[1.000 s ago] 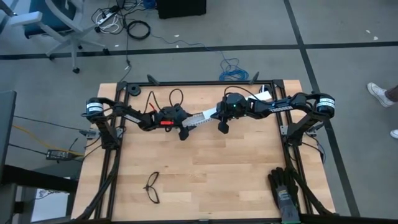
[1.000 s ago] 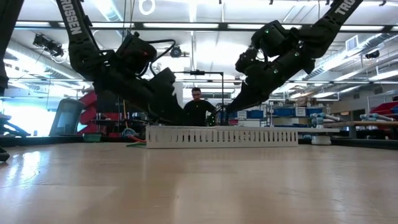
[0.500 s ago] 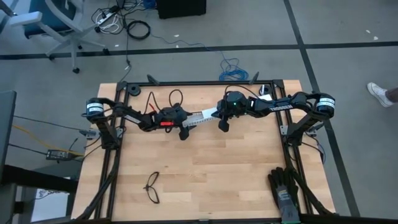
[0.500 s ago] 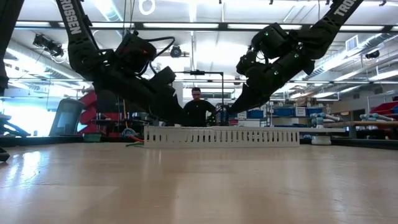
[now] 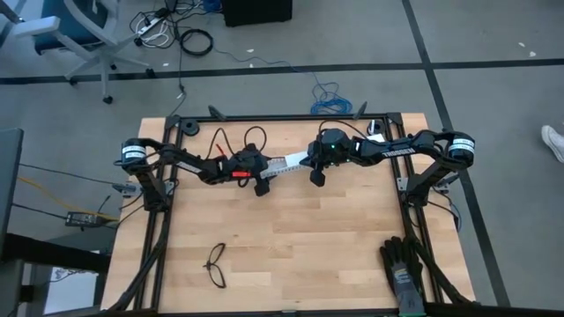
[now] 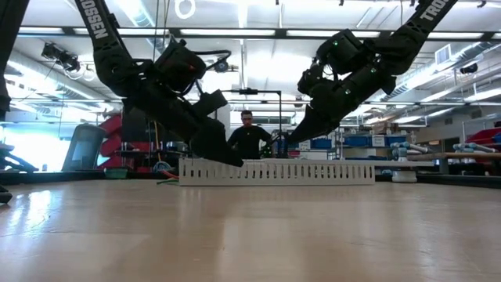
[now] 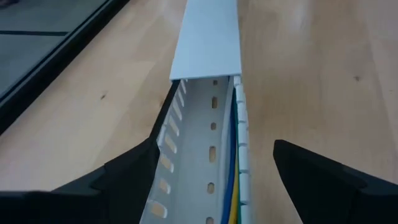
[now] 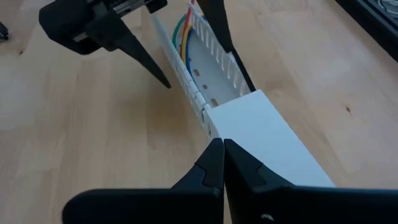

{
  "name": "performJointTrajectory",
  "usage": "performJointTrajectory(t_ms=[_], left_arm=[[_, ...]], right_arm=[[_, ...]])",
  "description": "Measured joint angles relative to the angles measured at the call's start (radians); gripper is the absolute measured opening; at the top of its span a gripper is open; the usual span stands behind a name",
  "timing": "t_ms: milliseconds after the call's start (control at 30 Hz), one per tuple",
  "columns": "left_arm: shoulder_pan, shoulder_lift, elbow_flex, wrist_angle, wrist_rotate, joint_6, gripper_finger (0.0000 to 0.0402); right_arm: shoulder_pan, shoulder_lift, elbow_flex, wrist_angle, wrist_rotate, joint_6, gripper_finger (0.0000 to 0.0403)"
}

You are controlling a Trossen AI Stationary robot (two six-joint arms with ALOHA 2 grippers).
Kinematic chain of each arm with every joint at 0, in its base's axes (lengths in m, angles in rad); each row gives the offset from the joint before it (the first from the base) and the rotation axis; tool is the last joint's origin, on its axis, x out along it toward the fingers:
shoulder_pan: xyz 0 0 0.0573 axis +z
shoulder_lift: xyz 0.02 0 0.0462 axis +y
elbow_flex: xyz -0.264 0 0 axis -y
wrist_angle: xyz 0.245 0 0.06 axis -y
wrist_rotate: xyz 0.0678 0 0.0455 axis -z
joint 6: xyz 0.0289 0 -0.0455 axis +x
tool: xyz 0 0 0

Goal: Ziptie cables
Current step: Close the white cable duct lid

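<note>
Cables: we see the cables [image 7: 235, 186] lying inside the white slotted channel [image 5: 284, 165] on the bench [image 5: 291, 246].
Change: we find the left arm has shifted along the channel since a second ago.
Left end effector [image 7: 214, 180]: spread wide, straddling the channel's open end.
Right end effector [image 8: 222, 163]: closed, just beside the channel's lid [image 8: 273, 140].

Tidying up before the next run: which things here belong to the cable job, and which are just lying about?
In use: coloured cables, white slotted duct, its lid, left gripper open astride it, right gripper shut at the lid's edge.
Lying about: glasses, black gloves.
</note>
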Motion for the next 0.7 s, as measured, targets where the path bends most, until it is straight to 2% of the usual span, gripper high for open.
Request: performJointTrajectory(t_ms=[267, 467, 700], left_arm=[[0.0, 0.0, 0.0, -0.005, 0.0, -0.025, 0.0333], [0.0, 0.0, 0.0, -0.006, 0.012, -0.047, 0.0306], [0.001, 0.001, -0.003, -0.025, 0.03, -0.067, 0.0262]], right_arm=[[0.0, 0.001, 0.0, 0.0, 0.0, 0.0, 0.0], [-0.012, 0.081, 0.0, 0.028, 0.028, -0.005, 0.0], [-0.022, 0.23, 0.009, 0.25, -0.033, 0.04, 0.0]])
